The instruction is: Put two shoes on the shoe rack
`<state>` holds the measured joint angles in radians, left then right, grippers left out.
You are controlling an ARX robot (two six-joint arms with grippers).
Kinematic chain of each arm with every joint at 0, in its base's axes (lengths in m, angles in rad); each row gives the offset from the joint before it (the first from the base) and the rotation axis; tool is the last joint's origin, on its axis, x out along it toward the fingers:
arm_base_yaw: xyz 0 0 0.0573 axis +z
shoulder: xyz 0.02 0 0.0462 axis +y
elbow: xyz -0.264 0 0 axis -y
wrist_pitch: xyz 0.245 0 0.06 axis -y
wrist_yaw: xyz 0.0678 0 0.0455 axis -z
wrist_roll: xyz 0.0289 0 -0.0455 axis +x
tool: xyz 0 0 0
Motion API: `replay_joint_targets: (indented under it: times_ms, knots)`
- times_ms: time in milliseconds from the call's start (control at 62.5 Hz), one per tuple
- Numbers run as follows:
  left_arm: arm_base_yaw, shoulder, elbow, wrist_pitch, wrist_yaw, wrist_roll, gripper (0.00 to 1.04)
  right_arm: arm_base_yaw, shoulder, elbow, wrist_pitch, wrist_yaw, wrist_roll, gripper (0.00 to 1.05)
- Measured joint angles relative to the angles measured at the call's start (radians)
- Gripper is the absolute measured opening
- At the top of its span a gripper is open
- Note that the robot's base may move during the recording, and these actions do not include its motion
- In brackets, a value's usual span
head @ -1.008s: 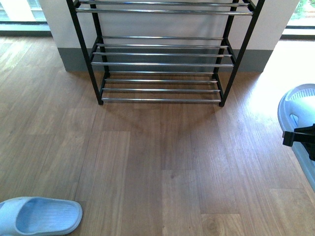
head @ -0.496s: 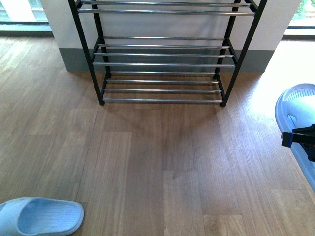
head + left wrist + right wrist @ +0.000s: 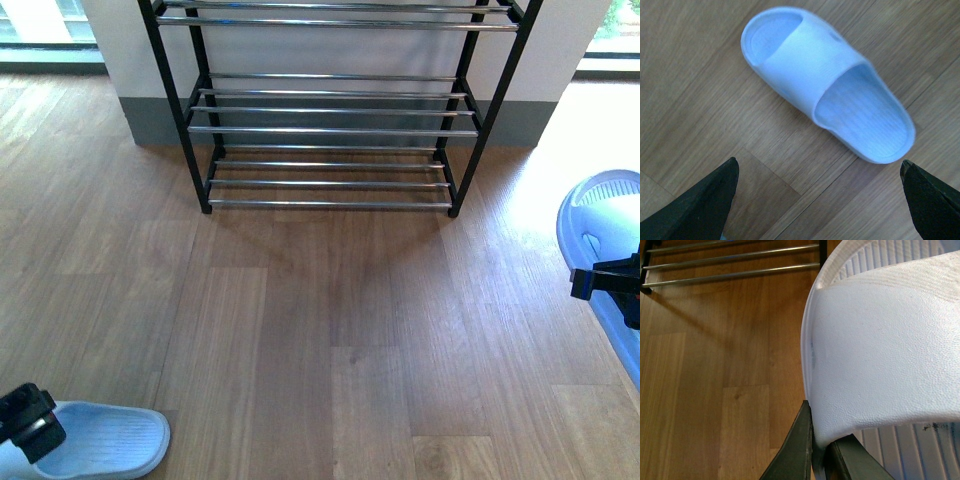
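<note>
The black shoe rack (image 3: 330,130) with chrome bars stands against the far wall, its tiers bare; its lower bars show in the right wrist view (image 3: 735,267). A pale blue foam slide (image 3: 100,440) lies on the floor at the near left, also in the left wrist view (image 3: 825,82). My left gripper (image 3: 30,420) is open just above it, its fingers (image 3: 705,205) spread on the near side of the slide. My right gripper (image 3: 610,285) is shut on the strap edge of the other pale blue slide (image 3: 880,350), held above the floor at the right (image 3: 605,225). No sneakers are in view.
Wooden floor (image 3: 330,330) stretches between me and the rack. A white wall with a grey skirting (image 3: 150,120) runs behind the rack. Windows show at both far corners.
My left gripper has come into the front view at the near left, over the slide on the floor. The right gripper and its slide have stayed in place.
</note>
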<state>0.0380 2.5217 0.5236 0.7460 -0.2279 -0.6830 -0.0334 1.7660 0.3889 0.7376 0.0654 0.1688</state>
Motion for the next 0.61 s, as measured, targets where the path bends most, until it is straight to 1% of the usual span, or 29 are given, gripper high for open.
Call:
replay_joint_targets:
  times_ms: [304, 432, 608]
  knots:
    - [0.083, 0.235, 0.221, -0.063, -0.006, -0.018, 0.95, 0.000, 0.000, 0.000, 0.000, 0.000, 0.000, 0.02]
    - [0.090, 0.319, 0.319, -0.098, -0.004, -0.017, 0.95, 0.000, 0.000, 0.000, 0.000, 0.000, 0.000, 0.02]
    - [0.089, 0.374, 0.391, -0.131, 0.000, -0.013, 0.95, 0.000, 0.000, 0.000, 0.000, 0.000, 0.000, 0.02]
